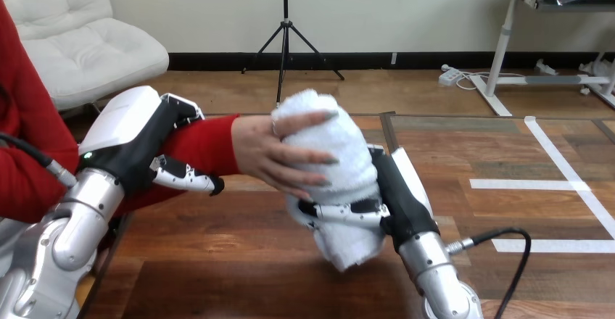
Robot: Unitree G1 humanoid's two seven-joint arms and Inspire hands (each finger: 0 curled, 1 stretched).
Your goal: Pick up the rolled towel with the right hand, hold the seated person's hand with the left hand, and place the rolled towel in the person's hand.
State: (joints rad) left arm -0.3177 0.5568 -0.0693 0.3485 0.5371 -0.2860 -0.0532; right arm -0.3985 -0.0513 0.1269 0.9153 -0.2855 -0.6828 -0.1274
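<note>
The white rolled towel (330, 145) stands upright and a little tilted above the middle of the wooden table (239, 261). My right hand (388, 188) is shut on its lower half from the right, with the thumb (341, 210) across the front. The person's hand (279, 152) comes in from the left and lies on the towel's upper half, fingers spread round it. My left hand (141, 145) is curled round the person's red-sleeved forearm (210, 141) just behind the wrist, thumb below the sleeve and fingers over its top.
White tape lines (558, 185) mark the table's right part. A black cable (508, 243) loops beside my right forearm. A seam (386, 127) splits the tabletop behind the towel.
</note>
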